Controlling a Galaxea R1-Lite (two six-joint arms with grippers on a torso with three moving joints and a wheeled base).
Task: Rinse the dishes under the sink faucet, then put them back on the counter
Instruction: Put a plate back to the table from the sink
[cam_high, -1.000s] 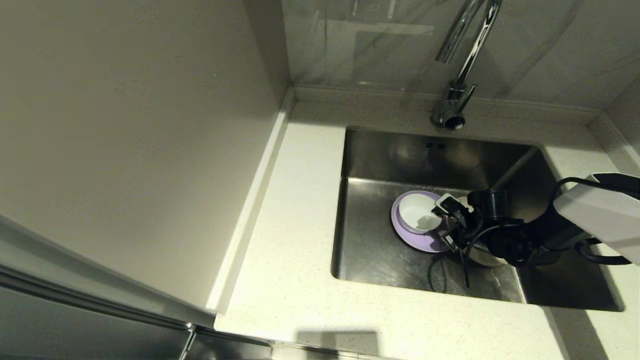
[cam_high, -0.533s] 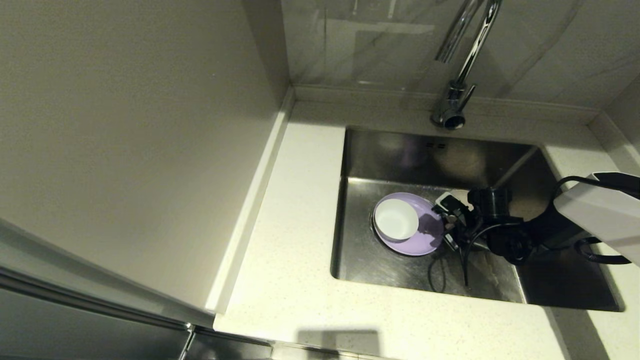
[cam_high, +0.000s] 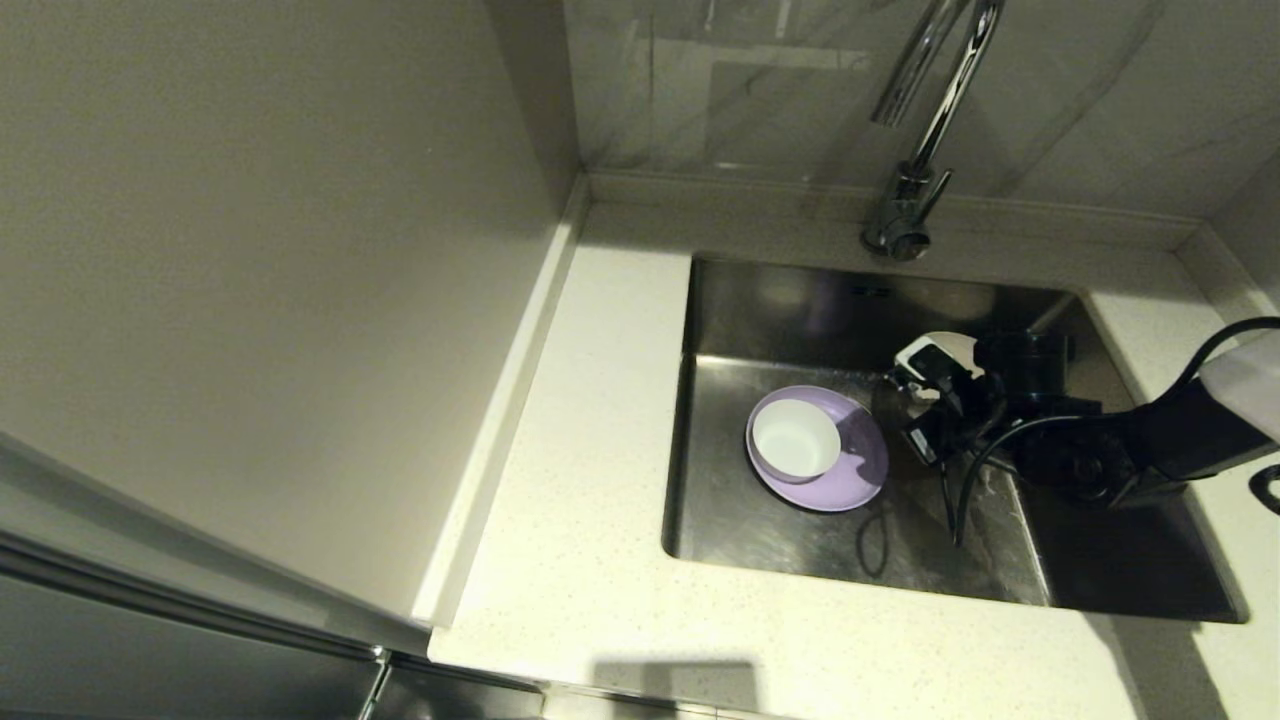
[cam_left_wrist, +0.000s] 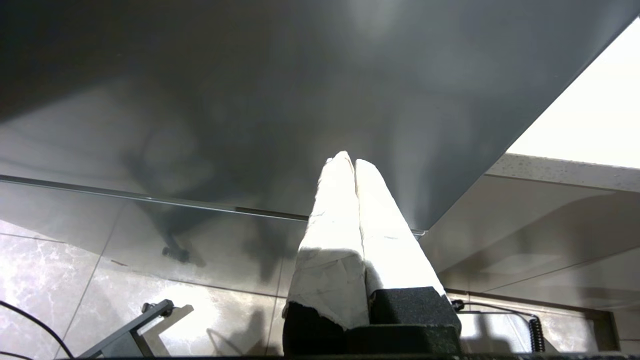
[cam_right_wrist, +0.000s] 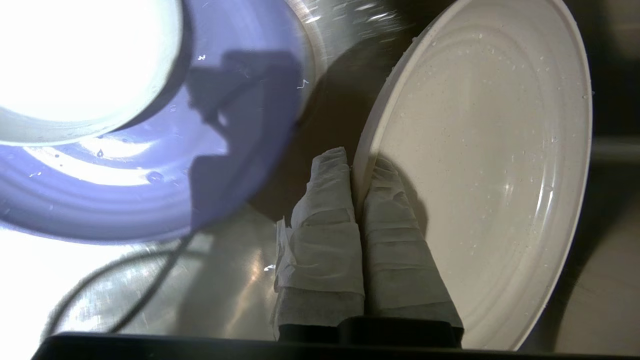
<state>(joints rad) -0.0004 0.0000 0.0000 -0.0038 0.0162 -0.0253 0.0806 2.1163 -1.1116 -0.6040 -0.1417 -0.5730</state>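
My right gripper is shut on the rim of the cream-beige plate, which hangs tilted on edge above the sink floor. In the head view the gripper sits in the middle of the sink, and the wrist hides part of the cream plate. The lilac plate lies flat on the sink floor to the gripper's left, with the white bowl standing on it. The faucet rises behind the sink. My left gripper is shut, empty and parked low, out of the head view.
The speckled counter runs along the sink's left and front. A tall pale cabinet panel stands at the left. The right arm's black cable hangs over the sink floor.
The lilac plate with the bowl slid left across the sink floor. My right gripper then rose and moved back toward the faucet, carrying the cream plate off the floor.
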